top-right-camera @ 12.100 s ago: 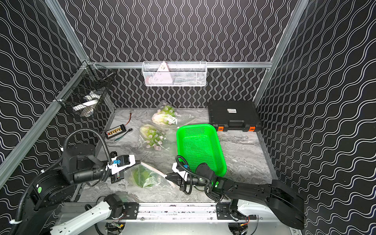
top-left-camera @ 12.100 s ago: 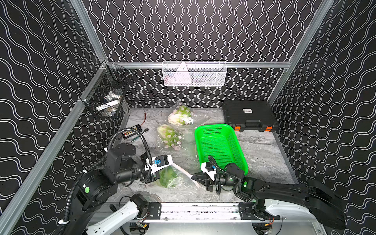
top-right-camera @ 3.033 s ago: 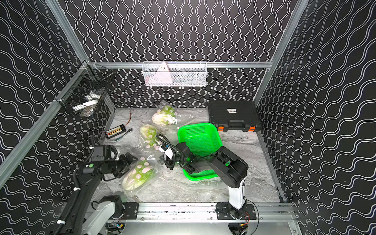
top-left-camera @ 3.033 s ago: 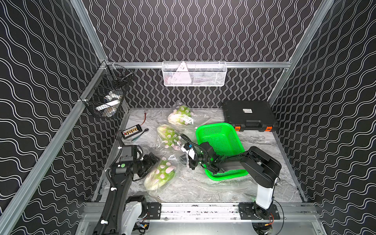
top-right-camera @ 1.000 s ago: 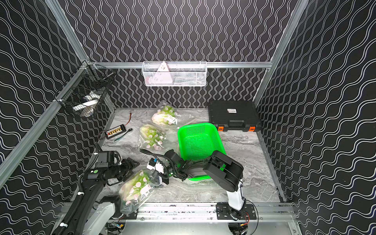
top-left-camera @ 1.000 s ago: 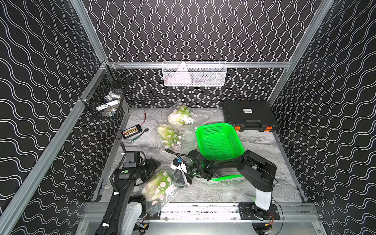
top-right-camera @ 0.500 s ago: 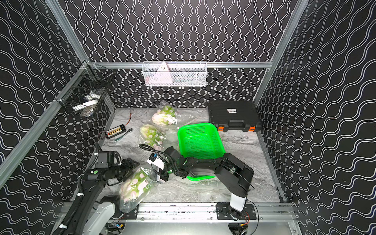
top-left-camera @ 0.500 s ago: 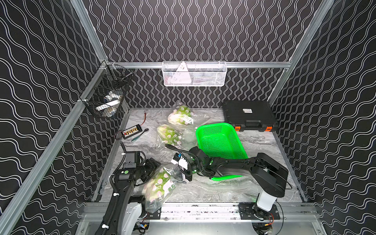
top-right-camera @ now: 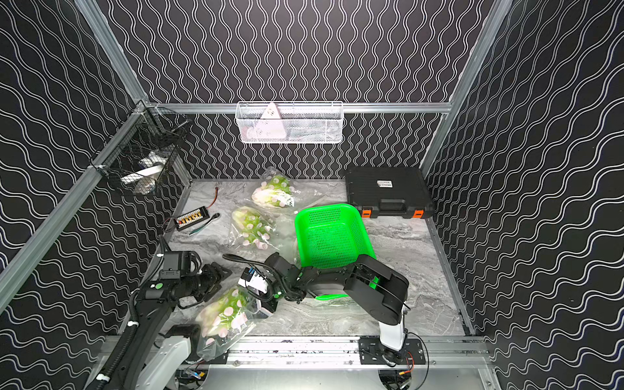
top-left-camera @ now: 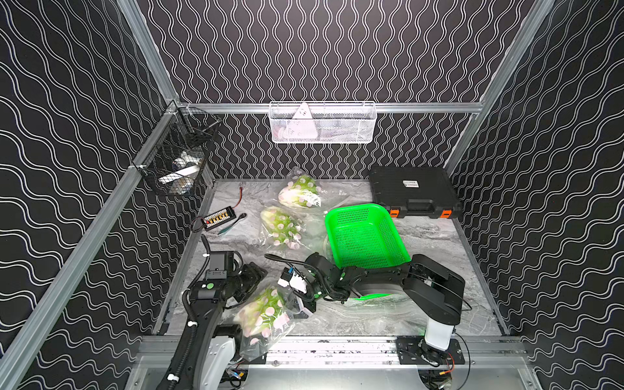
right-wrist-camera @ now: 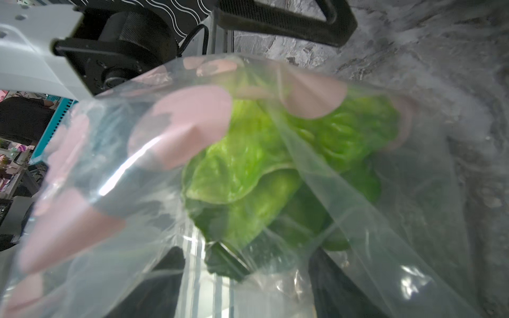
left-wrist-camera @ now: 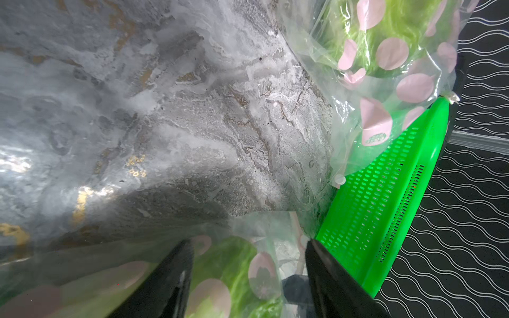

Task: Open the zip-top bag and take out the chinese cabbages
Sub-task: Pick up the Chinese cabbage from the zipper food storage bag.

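The near zip-top bag (top-left-camera: 266, 314), clear with pink dots, sits at the front left and overhangs the front rail. It holds a chinese cabbage (right-wrist-camera: 248, 165) with its white base toward the rail. My left gripper (top-left-camera: 259, 283) straddles the bag's far end from the side. Its fingers (left-wrist-camera: 181, 269) stand wide over the bagged cabbage (left-wrist-camera: 234, 264), not gripping it. My right gripper (top-left-camera: 293, 297) is at the bag's mouth end. Its jaws are apart, film is draped over them, and a leaf tip and the zip strip (right-wrist-camera: 209, 275) lie between.
Two more dotted bags (top-left-camera: 282, 226) (top-left-camera: 300, 194) with cabbages lie farther back. A green basket (top-left-camera: 354, 206) stands by my right arm, with a black case (top-left-camera: 412, 190) behind it. A charger board (top-left-camera: 219, 214) lies at the left edge. Wire baskets (top-left-camera: 179, 158) (top-left-camera: 320, 123) hang on the walls.
The near bag has travelled with my left gripper a short way out over the front edge. My right gripper has come from beside the basket to the bag's mouth, and little has shifted in the last half second.
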